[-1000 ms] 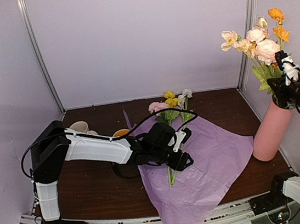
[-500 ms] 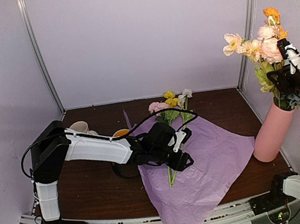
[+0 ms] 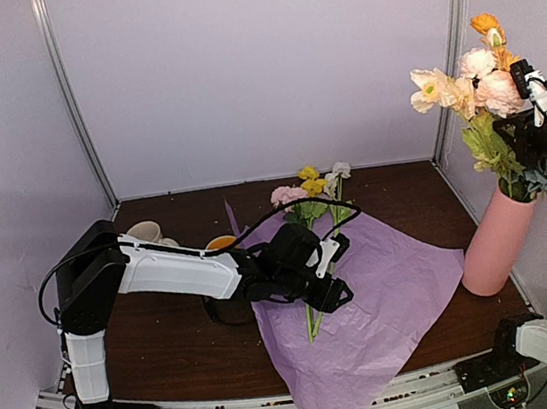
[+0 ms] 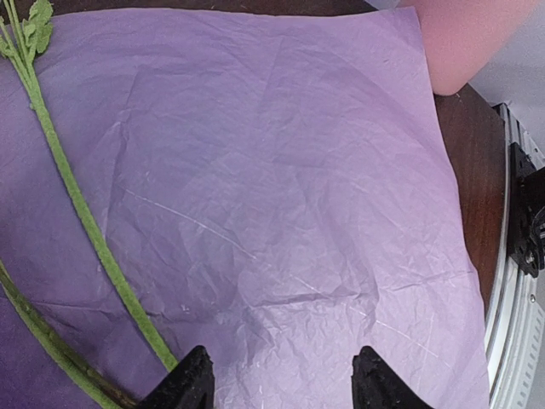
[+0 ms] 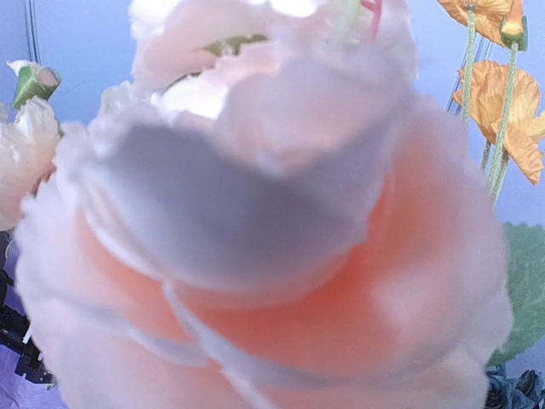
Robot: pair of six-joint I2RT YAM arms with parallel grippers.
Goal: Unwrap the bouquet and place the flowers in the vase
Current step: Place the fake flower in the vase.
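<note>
The bouquet is undone: its lilac tissue paper [image 3: 387, 300] lies spread flat on the table. A few flowers [image 3: 308, 188] with green stems [image 4: 78, 198] lie across the paper's left side. My left gripper [image 3: 332, 279] hovers low over the paper, open [image 4: 283, 380], with nothing between its fingers and a stem just left of it. The pink vase [image 3: 496, 241] stands at the right, its base also in the left wrist view [image 4: 464, 38]. It holds peach, white and orange blooms [image 3: 474, 77]. My right gripper [image 3: 520, 144] is among their stems above the vase mouth. A peach bloom [image 5: 272, 239] fills the right wrist view and hides the jaws.
A white mug [image 3: 146, 231] and an orange-rimmed cup [image 3: 220, 242] stand behind the left arm. Metal frame posts [image 3: 449, 40] mark the back corners. A slotted rail [image 4: 521, 213] runs along the near table edge. Orange blooms [image 5: 502, 94] hang beside the right wrist camera.
The right arm has shifted up and to the right. The left arm has not moved.
</note>
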